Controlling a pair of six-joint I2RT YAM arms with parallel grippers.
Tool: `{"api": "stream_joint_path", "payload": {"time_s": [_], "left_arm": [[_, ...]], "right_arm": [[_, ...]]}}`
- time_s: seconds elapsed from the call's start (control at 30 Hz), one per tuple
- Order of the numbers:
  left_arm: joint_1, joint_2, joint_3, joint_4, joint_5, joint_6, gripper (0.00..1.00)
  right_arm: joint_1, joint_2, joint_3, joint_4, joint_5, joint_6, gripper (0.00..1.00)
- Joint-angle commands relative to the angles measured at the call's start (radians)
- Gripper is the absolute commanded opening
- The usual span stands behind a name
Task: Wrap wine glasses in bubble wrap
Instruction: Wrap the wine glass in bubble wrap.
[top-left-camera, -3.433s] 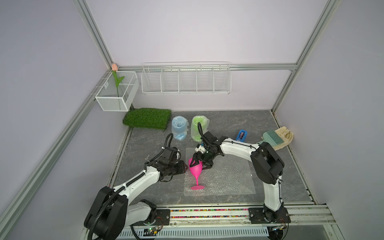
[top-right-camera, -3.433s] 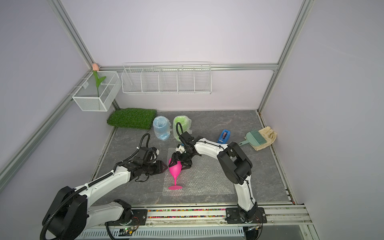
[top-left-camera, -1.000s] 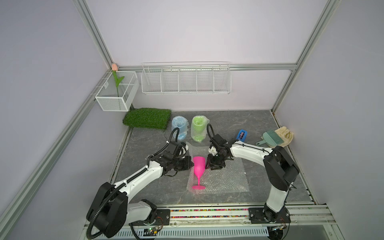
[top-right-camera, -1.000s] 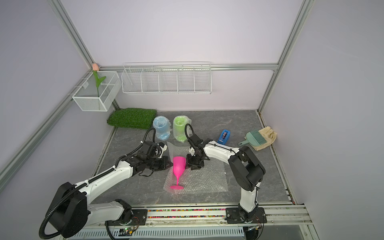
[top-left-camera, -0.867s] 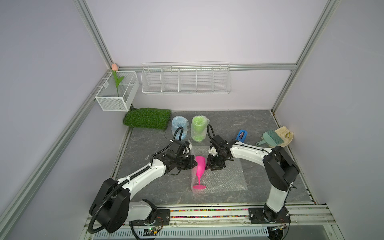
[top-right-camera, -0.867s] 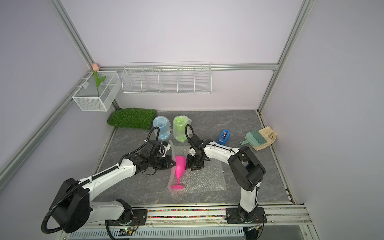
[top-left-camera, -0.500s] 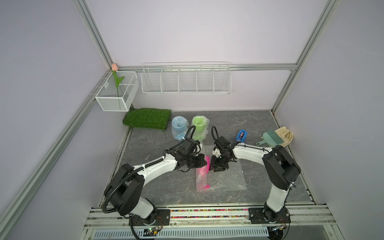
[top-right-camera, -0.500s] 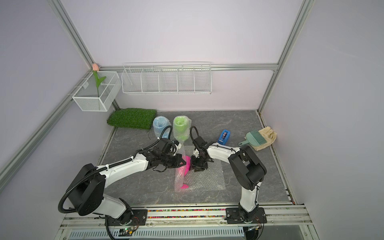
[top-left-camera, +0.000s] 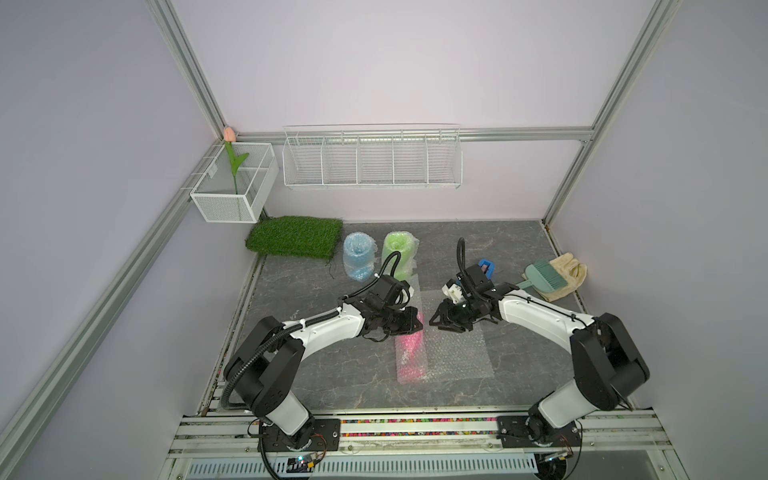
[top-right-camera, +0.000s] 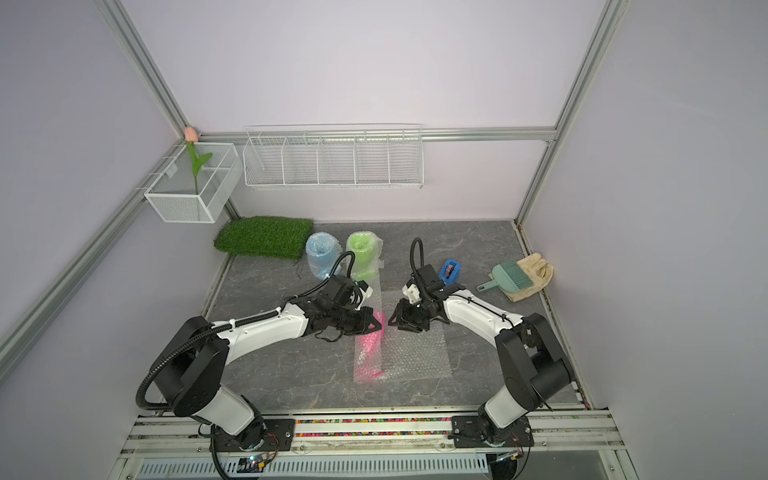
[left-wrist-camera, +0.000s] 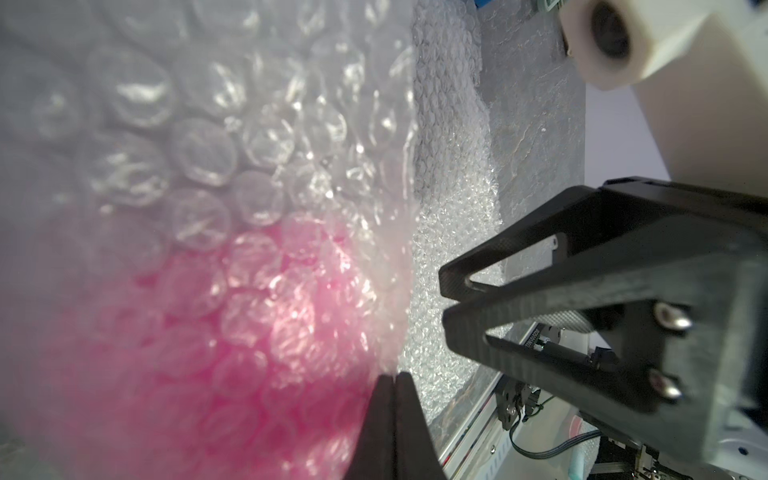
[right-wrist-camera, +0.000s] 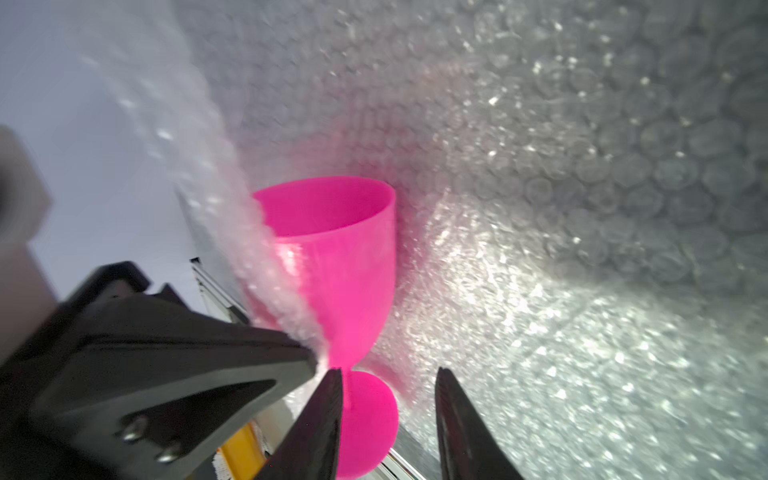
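The hot pink wine glass (top-left-camera: 409, 351) (right-wrist-camera: 345, 266) rests on a clear bubble wrap sheet (top-left-camera: 453, 353) (top-right-camera: 415, 353) at the front middle of the table. The sheet's left edge is folded over the glass, so pink shows through it (left-wrist-camera: 266, 332). My left gripper (top-left-camera: 417, 324) (left-wrist-camera: 393, 376) is shut on that lifted edge, just above the bowl. My right gripper (top-left-camera: 434, 324) (right-wrist-camera: 388, 371) hovers open a little to the right, holding nothing. The glass's foot shows beyond its fingers. The blue (top-left-camera: 359, 257) and green (top-left-camera: 399, 255) glasses stand wrapped at the back.
A blue tape dispenser (top-left-camera: 486, 268), a teal brush (top-left-camera: 544, 276) and a beige glove (top-left-camera: 569, 274) lie at the right. A grass mat (top-left-camera: 295, 237) sits at the back left. A wire basket (top-left-camera: 232, 191) and rack (top-left-camera: 372, 158) hang on the walls.
My left gripper has travelled right, pulling the sheet's left edge up and over the pink glass, which stood uncovered a second ago. The right gripper has moved right too.
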Motion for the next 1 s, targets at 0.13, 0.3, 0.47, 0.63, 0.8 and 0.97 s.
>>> {"api": "stream_joint_path", "payload": {"time_s": [0.13, 0.3, 0.47, 0.63, 0.8, 0.97], "left_arm": [[-0.005, 0.019, 0.013, 0.015, 0.025, -0.008, 0.00], [-0.008, 0.018, 0.006, 0.025, 0.037, -0.005, 0.00], [-0.008, 0.012, -0.004, 0.029, 0.032, -0.008, 0.00], [-0.008, -0.009, 0.017, -0.022, -0.008, 0.001, 0.00], [-0.008, -0.054, 0.071, -0.158, -0.089, 0.029, 0.22], [-0.008, -0.079, 0.161, -0.364, -0.204, 0.088, 0.47]], "right_arm": [[0.001, 0.020, 0.011, 0.148, -0.115, 0.078, 0.44], [0.001, 0.090, 0.036, 0.174, -0.144, 0.074, 0.42], [0.001, 0.133, 0.044, 0.167, -0.159, 0.058, 0.33], [0.000, 0.138, 0.040, 0.133, -0.131, 0.031, 0.16], [-0.005, 0.141, 0.040, 0.095, -0.079, -0.001, 0.07], [-0.009, 0.151, 0.028, 0.093, -0.065, -0.015, 0.07]]}}
